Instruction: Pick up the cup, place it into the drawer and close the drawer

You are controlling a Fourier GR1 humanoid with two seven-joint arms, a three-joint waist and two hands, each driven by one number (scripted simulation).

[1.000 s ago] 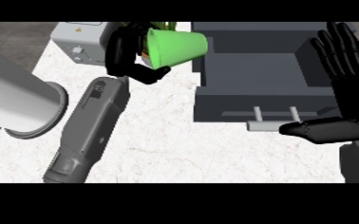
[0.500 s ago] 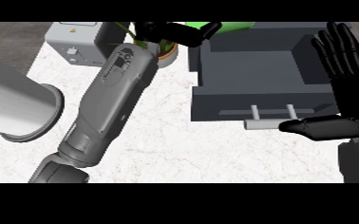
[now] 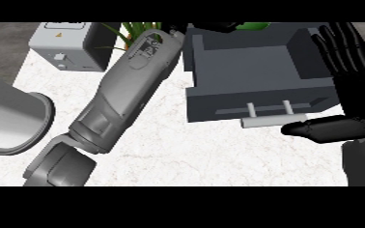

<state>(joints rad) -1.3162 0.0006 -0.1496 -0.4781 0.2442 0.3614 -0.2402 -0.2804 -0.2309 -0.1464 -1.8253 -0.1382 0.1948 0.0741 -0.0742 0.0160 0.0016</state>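
Open dark grey box drawer [image 3: 249, 72] with its pale bar handle [image 3: 274, 122] pulled out over the white marbled counter [image 3: 185, 164], nothing visible on its floor. Left hand [image 3: 214, 26], a moment ago short of the drawer, now over its back rim and curled round the bright green cup [image 3: 251, 26], mostly hidden; release looks close. Right hand [image 3: 342, 53] resting spread at the right edge.

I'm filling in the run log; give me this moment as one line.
phase: carrying | left hand: holds green cup over far edge of open drawer | right hand: open beside drawer | cup not yet in
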